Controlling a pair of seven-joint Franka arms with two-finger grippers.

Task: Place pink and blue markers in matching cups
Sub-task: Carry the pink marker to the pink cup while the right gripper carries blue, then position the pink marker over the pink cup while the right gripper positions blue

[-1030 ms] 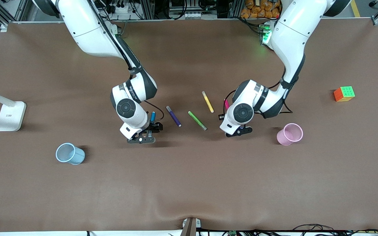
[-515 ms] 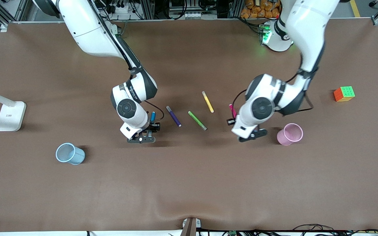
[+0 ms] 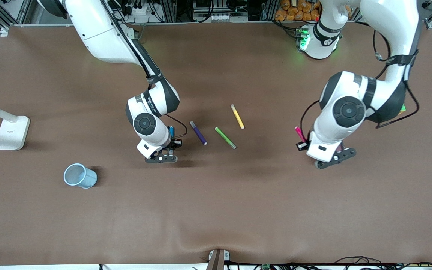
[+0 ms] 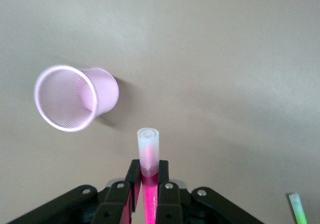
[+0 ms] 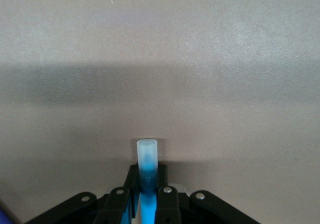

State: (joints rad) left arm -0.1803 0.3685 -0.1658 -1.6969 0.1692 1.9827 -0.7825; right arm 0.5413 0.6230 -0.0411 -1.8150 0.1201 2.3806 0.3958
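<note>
My left gripper (image 3: pixel 301 146) is shut on the magenta-pink marker (image 3: pixel 299 134) and holds it in the air. In the left wrist view the marker (image 4: pixel 148 154) points its pale grey end down, beside the rim of the pale pink mesh cup (image 4: pixel 75 97), not over its mouth. The left arm hides that cup in the front view. My right gripper (image 3: pixel 174 144) is shut on the blue marker (image 3: pixel 171 131), held upright just above bare table, as the right wrist view (image 5: pixel 146 159) shows. The light blue mesh cup (image 3: pixel 79 176) stands nearer the front camera, toward the right arm's end.
A dark purple pen (image 3: pixel 198 132), a green pen (image 3: pixel 225 137) and a yellow pen (image 3: pixel 237 116) lie on the table between the two grippers. A white lamp base (image 3: pixel 12 132) stands at the right arm's end. A colour cube (image 3: pixel 402 108) is mostly hidden by the left arm.
My left arm has swung toward its own end of the table with the pink marker and now covers the pink cup in the front view. The right gripper has barely moved.
</note>
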